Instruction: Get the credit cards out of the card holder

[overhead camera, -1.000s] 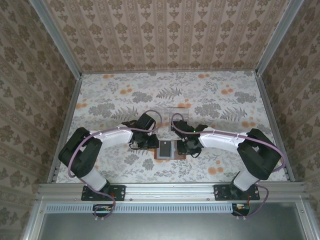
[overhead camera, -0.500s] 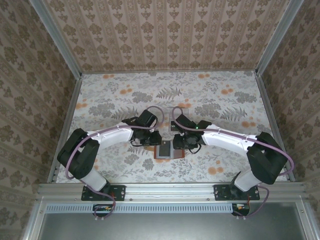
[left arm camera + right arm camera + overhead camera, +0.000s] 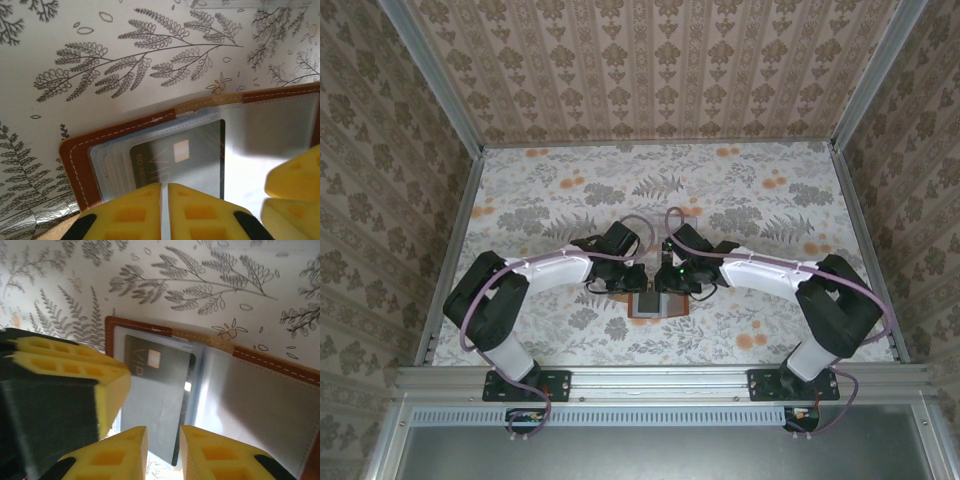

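The card holder (image 3: pixel 655 304) lies open on the table, brown leather rim (image 3: pixel 75 160) up, grey-blue lining (image 3: pixel 270 405) showing. A dark credit card (image 3: pixel 175 155) marked VIP sits in its left half; in the right wrist view the same dark card (image 3: pixel 155 390) sticks out past the holder's near edge. My left gripper (image 3: pixel 164 210) is shut, its tips down on that left half over the card. My right gripper (image 3: pixel 163 452) is open, its fingers straddling the card's near end. I cannot make out the pale grey card.
The patterned tablecloth (image 3: pixel 750 200) runs out to metal side rails (image 3: pixel 450 250) and papered walls. The edge of a clear plastic tray (image 3: pixel 250 4) lies just beyond the holder. Both grippers (image 3: pixel 650 280) crowd together over the holder, nearly touching.
Both grippers have closed in towards each other over the card holder. The right one has shifted left onto the holder's left half; the left one has edged right.
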Controlling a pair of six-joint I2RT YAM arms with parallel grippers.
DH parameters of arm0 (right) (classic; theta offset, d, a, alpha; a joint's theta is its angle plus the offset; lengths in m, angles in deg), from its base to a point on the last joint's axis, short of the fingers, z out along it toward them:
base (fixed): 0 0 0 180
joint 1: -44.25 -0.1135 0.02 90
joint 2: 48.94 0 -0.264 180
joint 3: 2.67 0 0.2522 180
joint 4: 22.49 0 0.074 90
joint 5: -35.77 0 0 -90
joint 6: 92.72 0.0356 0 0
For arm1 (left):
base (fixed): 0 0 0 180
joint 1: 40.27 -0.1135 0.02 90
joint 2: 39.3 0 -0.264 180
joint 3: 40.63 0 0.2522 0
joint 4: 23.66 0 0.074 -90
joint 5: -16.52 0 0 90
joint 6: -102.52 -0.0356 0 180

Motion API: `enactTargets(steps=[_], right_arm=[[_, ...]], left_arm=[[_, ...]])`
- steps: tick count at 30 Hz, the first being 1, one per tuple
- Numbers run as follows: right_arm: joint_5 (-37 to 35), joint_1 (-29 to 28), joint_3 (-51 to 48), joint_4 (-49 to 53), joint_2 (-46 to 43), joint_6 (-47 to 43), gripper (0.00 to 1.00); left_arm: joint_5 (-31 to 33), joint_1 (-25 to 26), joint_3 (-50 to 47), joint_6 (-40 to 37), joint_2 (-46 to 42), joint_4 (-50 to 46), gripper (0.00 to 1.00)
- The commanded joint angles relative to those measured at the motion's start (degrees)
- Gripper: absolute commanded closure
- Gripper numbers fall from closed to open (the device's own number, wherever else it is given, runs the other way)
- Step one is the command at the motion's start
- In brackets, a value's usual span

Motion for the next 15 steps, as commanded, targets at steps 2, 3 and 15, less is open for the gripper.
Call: enactTargets(steps=[2, 3, 15], right_arm=[[3.78, 0.44, -1.79, -4.67, 1.49, 2.08, 0.77], [3.92, 0.51, -2.01, -4.95, 1.70, 2.23, 0.77], [4.79, 0.61, -2.48, -7.18, 4.07, 2.52, 0.78]], left_arm=[[-0.73, 0.28, -1.41, 0.83, 0.97, 0.87, 0.89], [-0.73, 0.23, -1.58, 0.97, 0.97, 0.92, 0.89], [-0.57, 0.26, -1.26, 0.62, 1.32, 0.38, 0.90]])
